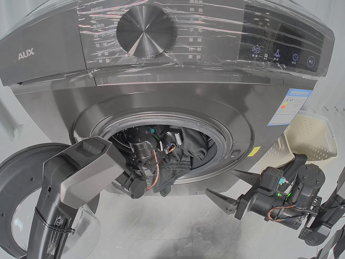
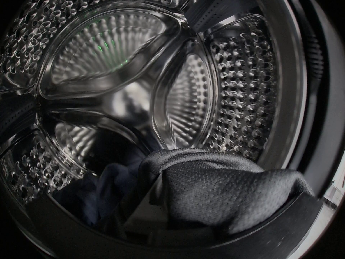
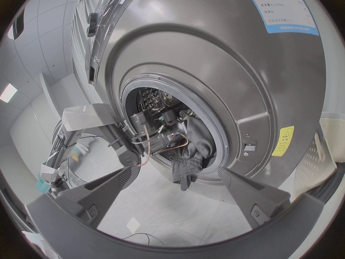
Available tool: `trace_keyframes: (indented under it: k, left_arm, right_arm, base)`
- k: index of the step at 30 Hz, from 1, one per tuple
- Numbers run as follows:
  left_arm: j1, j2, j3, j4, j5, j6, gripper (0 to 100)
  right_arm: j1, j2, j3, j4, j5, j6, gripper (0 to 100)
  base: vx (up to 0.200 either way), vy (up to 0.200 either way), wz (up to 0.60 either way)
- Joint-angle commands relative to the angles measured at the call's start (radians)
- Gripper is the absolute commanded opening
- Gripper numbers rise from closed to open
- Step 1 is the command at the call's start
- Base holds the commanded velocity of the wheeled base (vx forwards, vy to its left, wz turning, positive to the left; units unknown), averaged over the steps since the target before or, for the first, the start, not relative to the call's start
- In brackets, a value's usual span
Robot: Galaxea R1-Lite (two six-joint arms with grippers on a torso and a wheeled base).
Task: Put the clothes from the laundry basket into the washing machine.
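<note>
Because the garment (image 1: 176, 166) lies over the lower door rim of the washer (image 1: 215, 101), part hanging outside, you find the left gripper (image 1: 171, 141) inside the washer, presumably to push it in, jaw state impossible to tell, while the right gripper (image 1: 218, 180) hangs before the washer, jaws released and empty.

Grey floor (image 1: 172, 227), plain white wall (image 3: 46, 36).

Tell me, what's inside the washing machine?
A black cloth lies in the drum, draped over the door rim and partly hanging out. A dark blue cloth lies deeper in. The robot's left arm is inside too. Whatever sits under the black cloth is hidden.
</note>
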Motion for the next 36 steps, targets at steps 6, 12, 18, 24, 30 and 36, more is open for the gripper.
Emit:
trace_keyframes:
  k: [6, 12, 18, 24, 30, 36]
  left_arm:
    - [0.049, 0.103, -0.258, 0.139, 0.053, -0.002, 100]
    - [0.056, 0.059, -0.228, 0.220, 0.122, -0.016, 100]
    - [0.024, -0.082, -0.005, 0.297, 0.123, -0.016, 100]
    - [-0.036, -0.233, 0.187, 0.369, 0.087, -0.013, 100]
    - [-0.050, -0.245, 0.210, 0.450, 0.042, -0.003, 100]
    - [-0.045, -0.142, 0.182, 0.444, 0.017, 0.009, 100]
  right_arm:
    - [0.001, 0.018, 0.009, -0.001, 0.003, 0.001, 100]
    - [0.001, 0.018, 0.008, -0.001, 0.003, 0.001, 100]
    - [0.001, 0.015, 0.008, -0.001, 0.002, 0.001, 100]
    - [0.001, 0.015, 0.008, -0.001, 0.002, 0.001, 100]
    - [0.006, 0.013, 0.008, -0.001, 0.000, 0.001, 100]
    - [0.006, 0.010, 0.009, -0.001, 0.000, 0.001, 100]
  base:
    - [0.000, 0.000, 0.00]
    - [0.000, 0.000, 0.00]
    - [0.000, 0.000, 0.00]
    - [0.000, 0.000, 0.00]
    - [0.000, 0.000, 0.00]
    - [0.000, 0.000, 0.00]
